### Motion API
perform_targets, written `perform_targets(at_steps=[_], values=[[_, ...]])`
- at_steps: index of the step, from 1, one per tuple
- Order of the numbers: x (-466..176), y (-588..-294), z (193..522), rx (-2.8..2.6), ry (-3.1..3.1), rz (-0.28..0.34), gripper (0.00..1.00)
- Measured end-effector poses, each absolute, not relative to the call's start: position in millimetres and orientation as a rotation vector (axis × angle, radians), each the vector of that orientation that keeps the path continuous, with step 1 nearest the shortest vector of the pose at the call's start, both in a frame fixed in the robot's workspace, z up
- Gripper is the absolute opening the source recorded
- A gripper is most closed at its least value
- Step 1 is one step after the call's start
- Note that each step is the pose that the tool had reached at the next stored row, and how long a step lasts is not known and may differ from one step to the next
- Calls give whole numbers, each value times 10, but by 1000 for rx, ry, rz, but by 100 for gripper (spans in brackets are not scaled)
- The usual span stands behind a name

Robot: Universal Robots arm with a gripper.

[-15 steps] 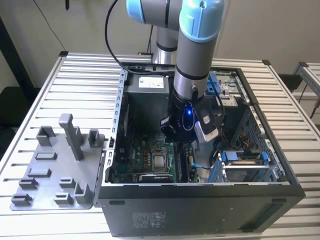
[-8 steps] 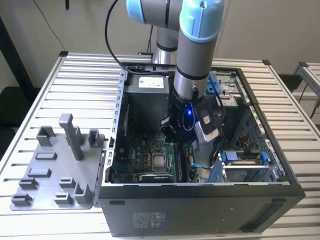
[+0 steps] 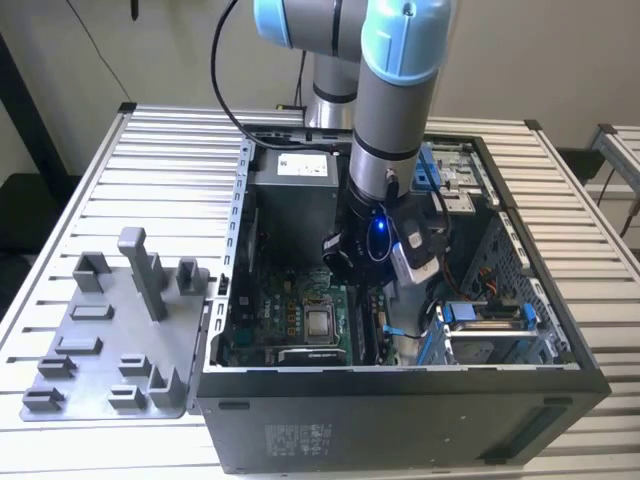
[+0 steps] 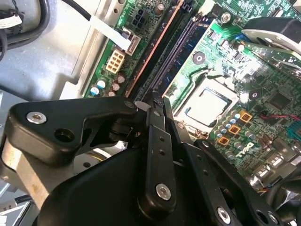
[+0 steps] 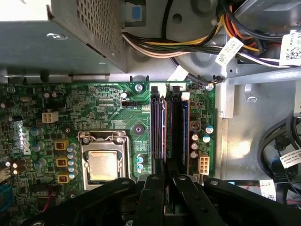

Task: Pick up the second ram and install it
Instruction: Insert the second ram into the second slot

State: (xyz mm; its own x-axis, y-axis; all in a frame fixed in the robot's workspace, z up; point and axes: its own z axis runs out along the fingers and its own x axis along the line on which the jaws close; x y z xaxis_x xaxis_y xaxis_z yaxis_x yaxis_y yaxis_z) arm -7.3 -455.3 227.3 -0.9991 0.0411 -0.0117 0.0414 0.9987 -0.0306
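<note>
My gripper (image 3: 366,288) is low inside the open computer case (image 3: 400,400), right over the motherboard's long black memory slots (image 5: 178,132). In both wrist views its black fingers (image 5: 153,197) come together to a narrow gap. Between the tips sits a thin dark edge, the second ram (image 5: 166,178), seen edge-on, lined up with the slots and mostly hidden by the fingers. The tips (image 4: 158,101) end at the near end of the slots (image 4: 176,52). I cannot tell which slot the stick stands over.
The processor socket (image 5: 102,165) lies beside the slots on the green motherboard (image 5: 117,113). Power cables (image 5: 188,47) and the metal supply box (image 5: 56,42) crowd one end, and a drive cage (image 3: 490,330) fills the exterior view's right. A grey fixture plate (image 3: 110,340) lies outside the case on the slatted table (image 3: 150,160).
</note>
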Motion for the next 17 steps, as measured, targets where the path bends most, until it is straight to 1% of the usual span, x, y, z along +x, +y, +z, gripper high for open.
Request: perform_targets(at_steps=[17], values=[[-73, -4555, 2263, 63, 3130, -48, 14]])
